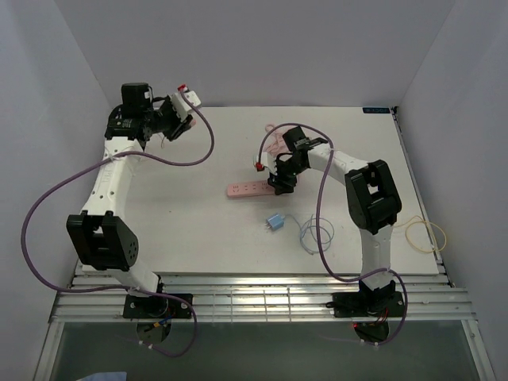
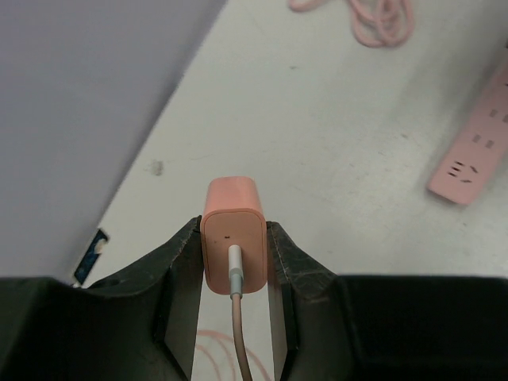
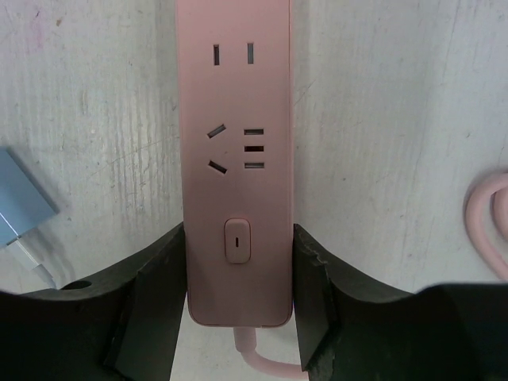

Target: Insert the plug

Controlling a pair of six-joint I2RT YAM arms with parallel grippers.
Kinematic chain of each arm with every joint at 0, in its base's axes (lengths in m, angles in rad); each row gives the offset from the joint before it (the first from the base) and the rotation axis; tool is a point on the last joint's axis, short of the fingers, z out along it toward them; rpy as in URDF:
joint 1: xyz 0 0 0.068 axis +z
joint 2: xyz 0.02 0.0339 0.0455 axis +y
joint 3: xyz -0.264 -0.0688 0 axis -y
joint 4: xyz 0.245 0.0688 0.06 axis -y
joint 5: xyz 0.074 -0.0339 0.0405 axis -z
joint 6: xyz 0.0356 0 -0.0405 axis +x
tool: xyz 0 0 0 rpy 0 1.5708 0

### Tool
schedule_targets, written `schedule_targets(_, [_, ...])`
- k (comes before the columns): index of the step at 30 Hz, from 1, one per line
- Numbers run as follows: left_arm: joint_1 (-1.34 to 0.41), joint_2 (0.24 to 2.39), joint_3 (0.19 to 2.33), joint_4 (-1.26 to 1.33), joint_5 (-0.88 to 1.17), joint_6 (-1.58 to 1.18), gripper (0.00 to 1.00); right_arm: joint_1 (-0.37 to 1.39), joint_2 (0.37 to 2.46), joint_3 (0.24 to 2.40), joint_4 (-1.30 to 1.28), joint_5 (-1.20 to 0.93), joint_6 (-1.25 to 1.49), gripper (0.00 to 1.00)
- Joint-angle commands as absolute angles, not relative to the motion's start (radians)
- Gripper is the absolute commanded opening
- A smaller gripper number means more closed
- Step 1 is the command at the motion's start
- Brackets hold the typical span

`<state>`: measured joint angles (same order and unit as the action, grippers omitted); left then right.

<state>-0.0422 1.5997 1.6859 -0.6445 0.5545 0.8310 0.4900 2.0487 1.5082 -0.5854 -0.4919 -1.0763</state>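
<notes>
Pink plug [image 2: 232, 208] sits pinched in the left tool [image 2: 232, 238], raised over the far-left corner of the tabletop [image 1: 182, 222]. The right tool [image 3: 238, 238] clamps the switch end of the power strip [image 3: 234, 119].

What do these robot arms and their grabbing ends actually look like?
The left arm and right arm are slim and white with boxy black joint housings. A purple cable loops along each. The left end effector and right end effector each have two matte black, wedge-shaped fingers.
</notes>
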Motion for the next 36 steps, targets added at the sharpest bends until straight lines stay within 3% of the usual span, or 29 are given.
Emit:
schedule_targets(1, [-0.057, 1.62, 1.594, -0.692, 0.738, 0.966, 0.0, 0.488, 2.101, 1.627, -0.741, -0.58, -1.104, 0.16])
schedule_targets(8, [-0.109, 1.647, 1.48, -0.684, 0.868, 1.043, 0.0, 0.486, 2.16, 1.67, -0.739, -0.577, -1.074, 0.18])
schedule_targets(15, [-0.193, 1.692, 1.361, -0.687, 0.845, 1.193, 0.0, 0.488, 2.203, 1.71, -0.819, -0.581, -1.088, 0.2])
schedule_targets(24, [-0.245, 1.867, 1.476, -0.81, 0.842, 1.239, 0.0, 0.488, 2.23, 1.715, -0.807, -0.575, -1.086, 0.22])
schedule_targets(36, [-0.278, 1.913, 1.557, -0.888, 0.773, 1.307, 0.0, 0.492, 2.229, 1.69, -0.804, -0.568, -1.106, 0.19])
